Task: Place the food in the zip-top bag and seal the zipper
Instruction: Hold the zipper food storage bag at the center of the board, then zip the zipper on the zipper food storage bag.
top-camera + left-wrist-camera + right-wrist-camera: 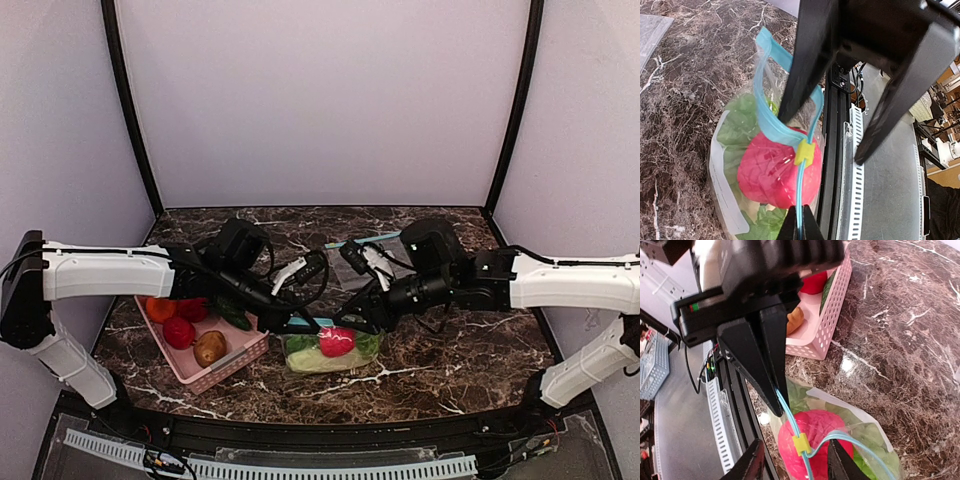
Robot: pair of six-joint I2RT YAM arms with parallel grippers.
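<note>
The zip-top bag (322, 364) lies near the table's front edge. It holds a pinkish-red round food piece (771, 172) and leafy green lettuce (737, 127). My left gripper (800, 229) is shut on the teal zipper (799, 181), just below a yellow slider (805, 152). In the right wrist view the left fingers (767, 360) pinch the strip above the slider (801, 445). My right gripper (796, 466) is open, one finger on each side of the zipper and slider, touching neither. The bag's mouth past the slider gapes in a loop. From above, both grippers (300, 325) (362, 322) meet over the bag.
A pink basket (238, 366) with red, orange, brown and green toy food stands left of the bag. A second clear bag (358, 265) lies flat behind the grippers. The table's front edge and a white slotted rail (856, 165) run right beside the bag.
</note>
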